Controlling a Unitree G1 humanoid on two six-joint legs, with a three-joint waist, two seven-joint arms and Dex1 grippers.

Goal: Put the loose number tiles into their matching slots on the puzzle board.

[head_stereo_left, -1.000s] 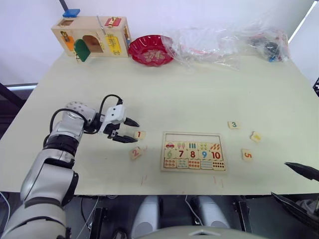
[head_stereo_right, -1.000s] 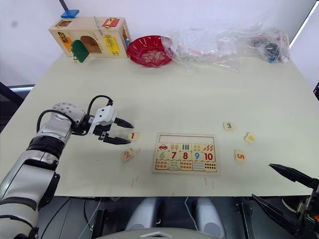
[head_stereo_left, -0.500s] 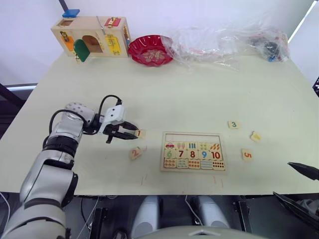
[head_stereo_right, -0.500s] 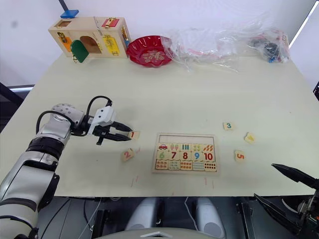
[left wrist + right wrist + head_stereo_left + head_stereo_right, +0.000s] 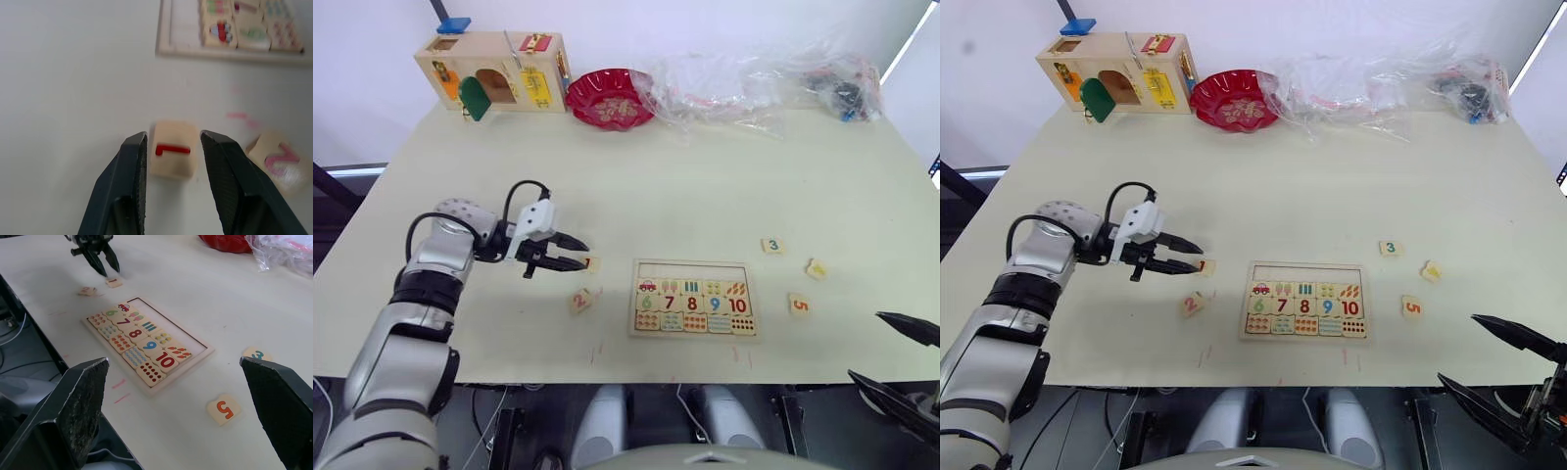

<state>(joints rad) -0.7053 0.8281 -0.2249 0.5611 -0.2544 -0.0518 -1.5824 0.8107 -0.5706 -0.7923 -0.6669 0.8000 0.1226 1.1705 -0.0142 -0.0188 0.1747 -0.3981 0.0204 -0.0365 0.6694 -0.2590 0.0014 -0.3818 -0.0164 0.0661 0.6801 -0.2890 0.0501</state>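
Note:
The puzzle board [image 5: 634, 300] lies near the table's front edge, with the slots [image 5: 690, 271] along its top row bare. Tile 1 [image 5: 172, 154] lies flat on the table left of the board. My left gripper [image 5: 583, 255] is partly open, and its fingers [image 5: 132, 186] hover just above that tile. Tile 2 [image 5: 580, 300] rests just nearer the front edge. To the right of the board lie tile 3 [image 5: 771, 246], tile 4 [image 5: 816, 268] and tile 5 [image 5: 798, 304]. My right gripper [image 5: 865, 345] hangs wide open off the front right edge.
A wooden latch box [image 5: 494, 70], a red bowl [image 5: 610, 98] and crumpled plastic bags [image 5: 754, 83] line the far edge. A wide stretch of bare table separates them from the board.
My left gripper has moved right to tile 1 and narrowed its fingers, which now hover just above the tile. The tiles and board have not moved.

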